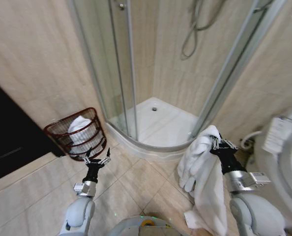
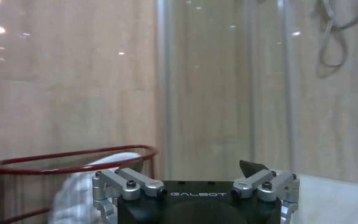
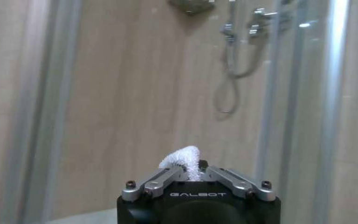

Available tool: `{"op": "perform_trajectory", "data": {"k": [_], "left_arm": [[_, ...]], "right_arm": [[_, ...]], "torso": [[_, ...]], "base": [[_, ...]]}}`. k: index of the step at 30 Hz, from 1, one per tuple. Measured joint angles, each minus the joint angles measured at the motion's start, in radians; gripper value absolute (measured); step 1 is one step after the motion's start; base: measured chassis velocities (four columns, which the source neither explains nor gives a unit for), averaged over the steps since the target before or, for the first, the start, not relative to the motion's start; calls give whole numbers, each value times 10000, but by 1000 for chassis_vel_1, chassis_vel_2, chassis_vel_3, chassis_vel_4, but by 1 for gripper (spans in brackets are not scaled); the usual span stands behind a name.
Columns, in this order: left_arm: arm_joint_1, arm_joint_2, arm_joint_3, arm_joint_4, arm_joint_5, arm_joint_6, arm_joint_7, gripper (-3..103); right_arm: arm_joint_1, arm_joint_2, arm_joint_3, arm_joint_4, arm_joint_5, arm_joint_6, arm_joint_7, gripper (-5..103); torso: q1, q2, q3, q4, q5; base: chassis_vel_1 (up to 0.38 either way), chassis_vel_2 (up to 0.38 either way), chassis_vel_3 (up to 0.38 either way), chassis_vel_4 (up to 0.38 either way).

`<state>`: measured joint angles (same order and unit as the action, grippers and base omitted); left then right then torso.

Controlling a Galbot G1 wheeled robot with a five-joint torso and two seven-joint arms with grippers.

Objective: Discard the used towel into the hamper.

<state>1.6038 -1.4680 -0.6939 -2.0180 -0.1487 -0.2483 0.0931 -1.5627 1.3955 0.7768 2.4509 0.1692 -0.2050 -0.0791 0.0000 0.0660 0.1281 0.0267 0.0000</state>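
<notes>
Head view showed the towel (image 1: 203, 169) hanging from the right gripper (image 1: 219, 145), fingers clamped on its top fold for carrying. The hamper (image 1: 77, 133), already holding white cloth, stood just beyond the spread-fingered, empty left gripper (image 1: 97, 158).

Beneath me lay the beige tiled floor (image 1: 131, 184), its large square tiles set on the diagonal. On it, against the wall to my left, stood the small round dark reddish-brown wire hamper (image 1: 62, 140), with a white towel already inside. Ahead, the white curved shower tray (image 1: 158, 128) rested on the floor in the corner, just beside the hamper.
</notes>
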Motion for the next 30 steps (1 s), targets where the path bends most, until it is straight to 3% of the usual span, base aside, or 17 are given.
{"op": "perform_trajectory", "data": {"k": [24,30], "left_arm": [[-58,-100,-21,144,30,-203,69,100],[-171,-255,-79,174,42,-155,-482,100]], "right_arm": [[-108,106,-369,79,-367,194,-418,2],[-104,99,-353,78,-347,195,-429,2]], "torso": [[1,0,0,0,0],[2,20,7,1,-1]], "base": [[124,128,126,124],[115,114,110,115]]}}
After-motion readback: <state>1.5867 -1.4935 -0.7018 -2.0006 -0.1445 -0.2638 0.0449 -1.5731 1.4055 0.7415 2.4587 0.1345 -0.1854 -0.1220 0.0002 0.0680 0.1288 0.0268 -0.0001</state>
